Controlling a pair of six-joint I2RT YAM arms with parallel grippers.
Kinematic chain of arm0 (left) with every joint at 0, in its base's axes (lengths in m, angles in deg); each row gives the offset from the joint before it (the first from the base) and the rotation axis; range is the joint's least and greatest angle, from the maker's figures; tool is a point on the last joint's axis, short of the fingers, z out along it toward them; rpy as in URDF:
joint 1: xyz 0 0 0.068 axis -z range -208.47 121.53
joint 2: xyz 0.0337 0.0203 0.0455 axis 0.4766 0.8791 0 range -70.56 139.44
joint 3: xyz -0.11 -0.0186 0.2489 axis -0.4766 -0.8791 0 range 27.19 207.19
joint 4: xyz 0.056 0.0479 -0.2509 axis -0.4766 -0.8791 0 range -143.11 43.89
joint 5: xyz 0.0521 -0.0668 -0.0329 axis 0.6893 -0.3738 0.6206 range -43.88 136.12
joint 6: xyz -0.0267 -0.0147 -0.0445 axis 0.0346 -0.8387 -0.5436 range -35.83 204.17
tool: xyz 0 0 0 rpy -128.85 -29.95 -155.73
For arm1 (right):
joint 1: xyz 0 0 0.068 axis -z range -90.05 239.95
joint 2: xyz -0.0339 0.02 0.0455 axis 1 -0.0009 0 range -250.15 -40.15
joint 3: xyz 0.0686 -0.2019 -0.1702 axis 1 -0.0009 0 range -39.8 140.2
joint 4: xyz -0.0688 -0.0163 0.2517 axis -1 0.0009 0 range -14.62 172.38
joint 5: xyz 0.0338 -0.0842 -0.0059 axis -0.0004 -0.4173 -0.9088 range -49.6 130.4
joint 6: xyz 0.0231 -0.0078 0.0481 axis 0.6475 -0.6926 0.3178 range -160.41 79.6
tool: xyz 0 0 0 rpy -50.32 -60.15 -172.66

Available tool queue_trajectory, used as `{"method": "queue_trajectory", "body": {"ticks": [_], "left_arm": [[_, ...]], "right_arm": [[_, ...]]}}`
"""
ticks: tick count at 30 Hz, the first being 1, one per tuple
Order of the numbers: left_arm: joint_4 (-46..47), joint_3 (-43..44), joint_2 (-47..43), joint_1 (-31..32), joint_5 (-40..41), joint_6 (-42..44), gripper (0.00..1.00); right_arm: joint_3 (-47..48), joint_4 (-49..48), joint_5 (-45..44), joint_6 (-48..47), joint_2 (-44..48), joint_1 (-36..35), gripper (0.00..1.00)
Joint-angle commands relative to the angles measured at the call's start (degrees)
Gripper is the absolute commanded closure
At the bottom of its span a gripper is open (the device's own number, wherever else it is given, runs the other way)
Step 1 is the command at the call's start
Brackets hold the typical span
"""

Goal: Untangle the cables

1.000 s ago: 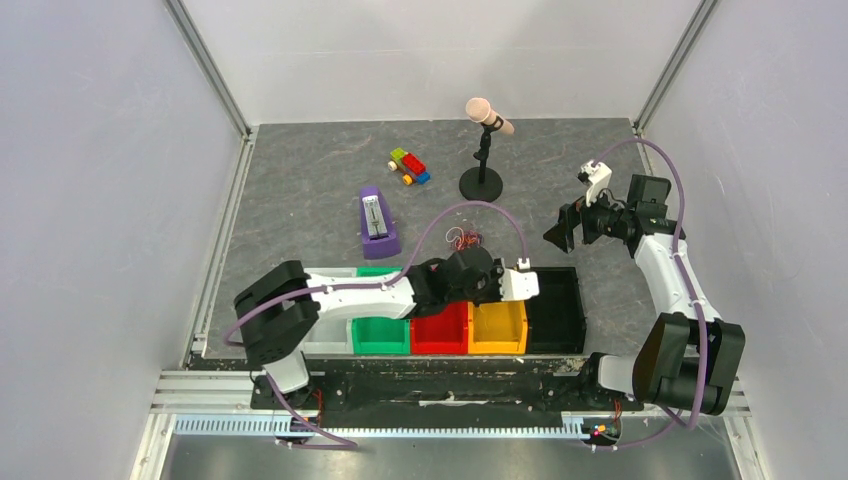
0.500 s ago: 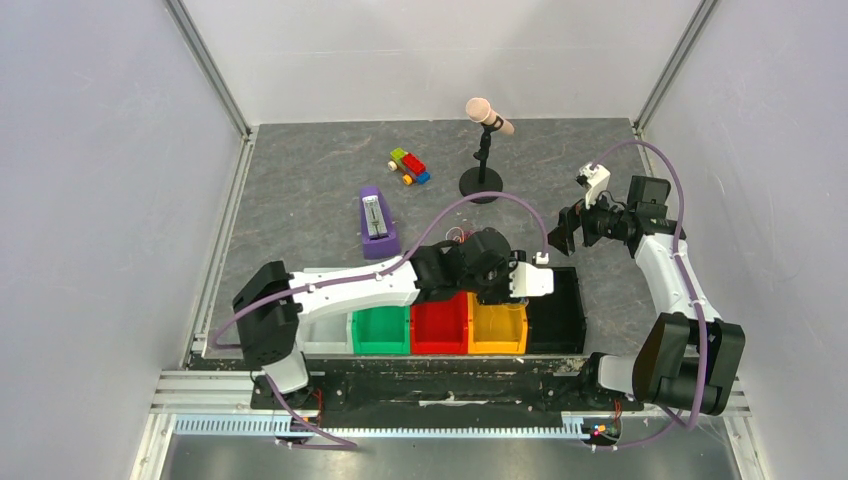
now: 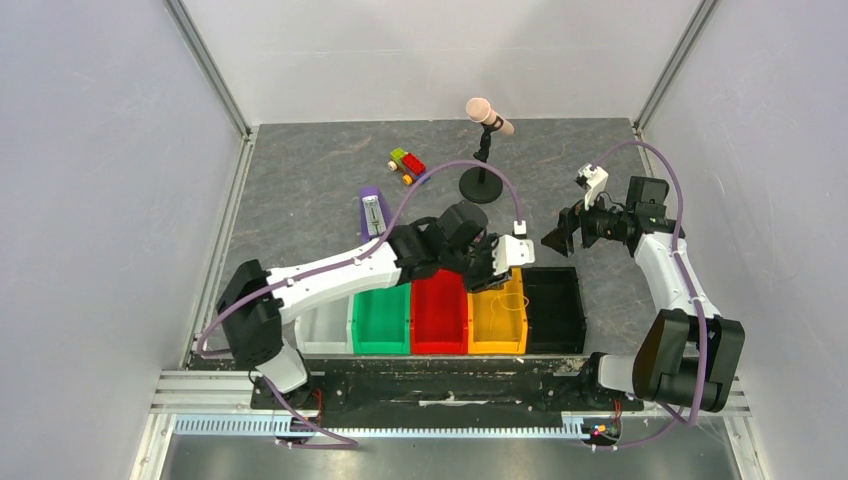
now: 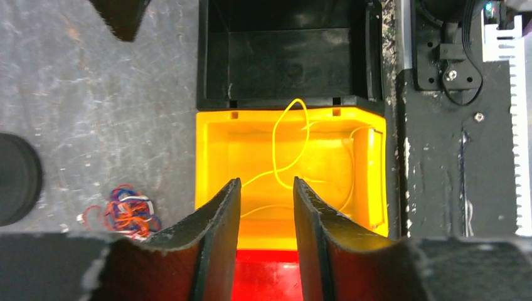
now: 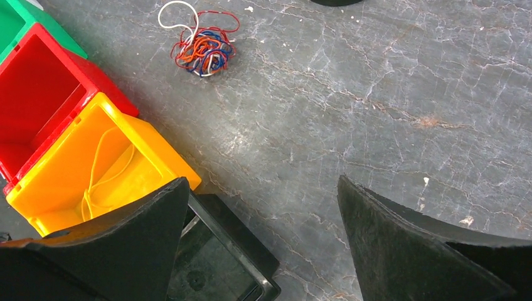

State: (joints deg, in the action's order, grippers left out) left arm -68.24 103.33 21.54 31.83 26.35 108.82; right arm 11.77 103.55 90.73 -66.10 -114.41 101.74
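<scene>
**Top external view:** a fixed camera, high above and behind the arm bases, looks down and forward over the whole table (image 3: 300,180) from afar.

**Left wrist view:** sits close over the bins, facing straight down past the left gripper (image 4: 266,182) onto the yellow bin (image 4: 207,157).

**Right wrist view:** faces obliquely down past the right gripper (image 5: 262,180), somewhat farther off.

Both wrist views share the yellow bin, the black bin (image 4: 288,69) and the cable bundle (image 5: 202,47). The top view contains both bins.
</scene>
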Motion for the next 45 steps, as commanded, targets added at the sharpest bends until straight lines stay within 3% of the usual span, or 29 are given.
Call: {"method": "queue_trajectory", "body": {"ticks": [1,4,9,14,19,21,23,30,37,43,45], "left_arm": [[6.42,0.95,3.98,0.61,-3.19,-8.08,0.6],[9.89,0.58,6.24,0.56,-3.24,-8.7,0.68],[10.0,2.61,11.03,0.45,-2.51,-6.72,0.63],[10.39,1.91,12.87,0.47,-3.78,-5.51,0.64],[10.18,2.26,14.37,0.31,-3.27,-5.6,0.79],[8.65,2.51,14.76,0.31,-2.25,-4.43,0.92],[6.15,2.77,14.87,0.4,0.09,-2.59,0.98],[-4.66,6.4,17.69,0.97,10.4,5.23,0.98],[-5.98,11.31,23.63,4.31,18.16,6.09,0.98],[-4.08,9.36,25.42,5.19,21.08,6.26,0.98],[-2.7,8.36,23.05,5.09,20.04,5.35,0.88]], "right_arm": [[1.14,0.33,0.75,-0.83,1.57,0.19,0.09],[0.9,0.23,0.18,-0.86,1.82,0.24,0.09],[1.08,0.43,-0.83,-0.56,1.61,0.45,0.1],[0.59,0.57,-1.28,-1.5,2.16,0.82,0.09],[0.03,0.49,-1.27,-1.72,1.85,1.17,0.1],[-0.15,0.46,-1.28,-1.88,1.8,1.29,0.1],[-0.24,0.49,-1.37,-2.05,1.89,1.54,0.1],[-0.07,0.43,-0.86,-2.12,1.41,2.1,0.1],[0.11,0.27,-1.12,-1.99,1.03,2.38,0.1],[0.85,0.28,-1.22,-1.38,0.48,3.11,0.09],[0.94,0.23,-0.78,-1.27,0.19,3.23,0.09]]}}
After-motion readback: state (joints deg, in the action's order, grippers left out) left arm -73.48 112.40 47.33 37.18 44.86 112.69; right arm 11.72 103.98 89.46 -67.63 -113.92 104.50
